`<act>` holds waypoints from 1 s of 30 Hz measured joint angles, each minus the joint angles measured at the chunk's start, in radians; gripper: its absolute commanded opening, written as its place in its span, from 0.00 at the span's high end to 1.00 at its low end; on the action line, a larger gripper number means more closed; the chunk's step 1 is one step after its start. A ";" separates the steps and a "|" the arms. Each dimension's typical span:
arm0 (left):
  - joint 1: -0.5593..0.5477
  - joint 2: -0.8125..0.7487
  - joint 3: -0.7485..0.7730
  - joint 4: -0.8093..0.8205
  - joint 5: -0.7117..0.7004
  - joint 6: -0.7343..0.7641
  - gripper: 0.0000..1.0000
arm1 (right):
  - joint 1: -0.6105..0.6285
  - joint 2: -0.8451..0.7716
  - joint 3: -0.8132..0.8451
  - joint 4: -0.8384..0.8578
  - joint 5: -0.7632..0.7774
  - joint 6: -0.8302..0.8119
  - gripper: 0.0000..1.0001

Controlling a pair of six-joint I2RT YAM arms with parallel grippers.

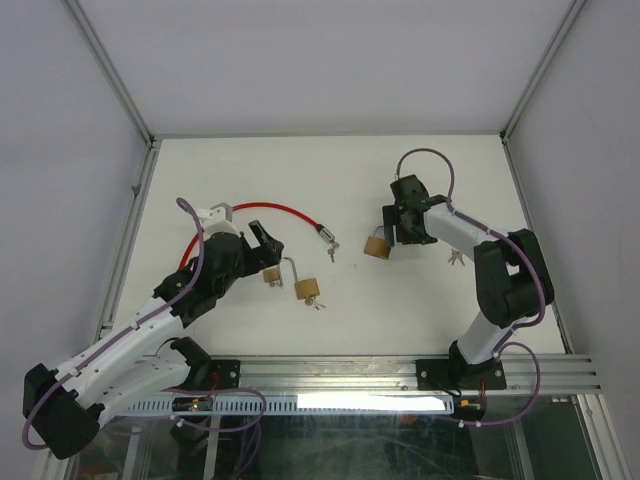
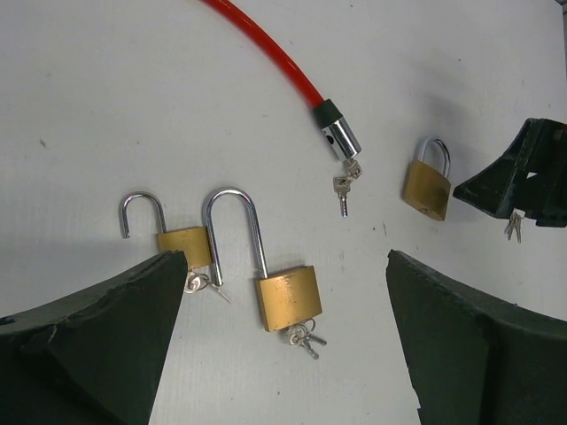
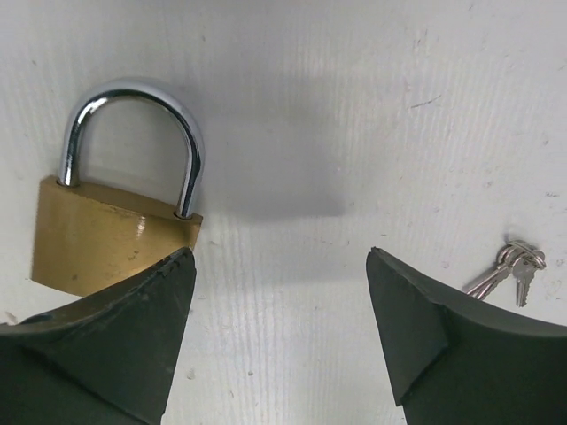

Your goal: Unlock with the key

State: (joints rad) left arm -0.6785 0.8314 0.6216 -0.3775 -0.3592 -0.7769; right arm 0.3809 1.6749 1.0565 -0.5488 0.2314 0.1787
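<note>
A closed brass padlock (image 3: 93,237) lies on the white table, its body partly behind my right gripper's left finger (image 3: 133,336). It also shows in the top view (image 1: 377,248). A loose key bunch (image 3: 514,270) lies to the right of the right finger. My right gripper (image 3: 281,266) is open and empty, low over the table beside the padlock. My left gripper (image 2: 285,257) is open and empty above two brass padlocks with raised shackles and keys in them: a small one (image 2: 184,243) and a long-shackled one (image 2: 288,297).
A red cable lock (image 1: 262,208) curves across the table's left half. Its metal end (image 2: 339,140) has keys (image 2: 343,190) hanging from it. The aluminium frame rail (image 1: 400,372) runs along the near edge, and posts stand at the back corners.
</note>
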 measured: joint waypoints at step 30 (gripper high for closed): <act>0.000 0.001 -0.007 -0.007 0.000 0.013 0.01 | 0.169 0.129 0.116 -0.033 0.041 0.378 0.27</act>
State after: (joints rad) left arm -0.6785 0.8322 0.6144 -0.3847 -0.3592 -0.7635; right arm 0.5495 1.8042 1.1728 -0.5816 0.2722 0.5564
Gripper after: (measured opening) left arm 0.987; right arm 0.800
